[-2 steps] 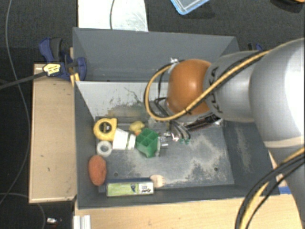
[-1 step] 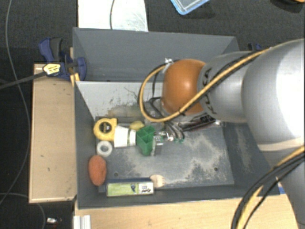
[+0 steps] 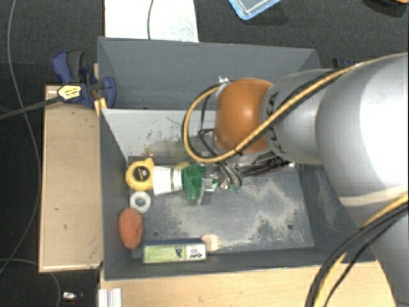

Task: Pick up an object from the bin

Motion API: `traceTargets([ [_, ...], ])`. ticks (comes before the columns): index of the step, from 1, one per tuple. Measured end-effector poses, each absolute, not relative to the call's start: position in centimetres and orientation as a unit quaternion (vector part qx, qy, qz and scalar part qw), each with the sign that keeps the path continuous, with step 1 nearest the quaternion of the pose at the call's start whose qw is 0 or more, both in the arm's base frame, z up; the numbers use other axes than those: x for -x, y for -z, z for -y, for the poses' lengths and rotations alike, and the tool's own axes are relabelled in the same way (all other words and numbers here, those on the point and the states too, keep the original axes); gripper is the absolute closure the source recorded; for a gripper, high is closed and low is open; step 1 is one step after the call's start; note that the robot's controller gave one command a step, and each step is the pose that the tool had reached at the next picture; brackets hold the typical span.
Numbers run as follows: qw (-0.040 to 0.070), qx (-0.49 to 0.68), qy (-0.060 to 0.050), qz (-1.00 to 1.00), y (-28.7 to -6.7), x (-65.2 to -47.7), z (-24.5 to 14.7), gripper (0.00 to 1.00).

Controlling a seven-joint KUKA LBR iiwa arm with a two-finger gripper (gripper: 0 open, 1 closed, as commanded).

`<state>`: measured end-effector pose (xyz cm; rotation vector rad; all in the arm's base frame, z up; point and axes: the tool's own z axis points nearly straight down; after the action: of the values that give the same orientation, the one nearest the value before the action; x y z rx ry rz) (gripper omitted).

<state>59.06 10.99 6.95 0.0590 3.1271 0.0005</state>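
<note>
Here the tool hangs by a green lump and white cylinder.

This looks like a robotics lab, because a big grey robot arm with a yellow cable reaches into a metal bin.

tape roll left of bottle — ring before them

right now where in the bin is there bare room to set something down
The right half of the bin floor is bare, from the gripper to the front wall. The left is crowded: yellow roll, white cylinder, green lump, white ring, orange oval, green bar.
</note>
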Motion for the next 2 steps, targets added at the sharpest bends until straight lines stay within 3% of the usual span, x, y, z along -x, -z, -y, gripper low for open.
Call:
traceTargets([
  [1, 0.007, -0.019, 0.0, -1.0, -7.0, -59.1, -11.0, 1.0],
  [2, 0.011, -0.018, -0.001, -1.0, -12.3, -58.9, -11.6, 1.0],
])
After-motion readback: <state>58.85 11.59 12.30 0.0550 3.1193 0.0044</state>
